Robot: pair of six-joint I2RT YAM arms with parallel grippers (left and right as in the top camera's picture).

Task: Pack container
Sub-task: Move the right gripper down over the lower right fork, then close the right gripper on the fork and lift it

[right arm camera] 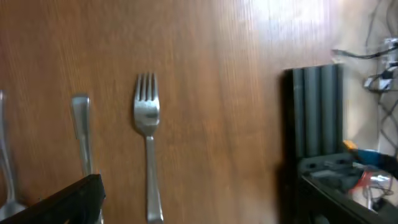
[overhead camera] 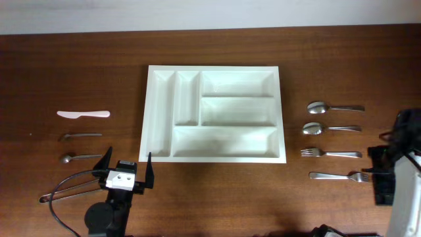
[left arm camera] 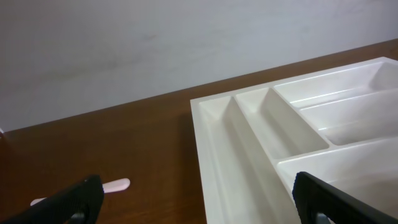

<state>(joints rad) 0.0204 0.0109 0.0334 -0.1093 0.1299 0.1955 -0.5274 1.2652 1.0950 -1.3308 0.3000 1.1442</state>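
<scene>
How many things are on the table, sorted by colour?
White: 1, the tray
Pink: 1, the knife
Silver: 7, spoons, forks, tongs, one unclear utensil
Total: 9

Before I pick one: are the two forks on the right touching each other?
Apart. The overhead view shows a strip of bare table between the upper fork and the lower fork along their whole length.

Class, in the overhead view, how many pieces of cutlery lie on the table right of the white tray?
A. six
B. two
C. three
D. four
D: the upper spoon, lower spoon, upper fork and lower fork lie right of the tray.
</scene>
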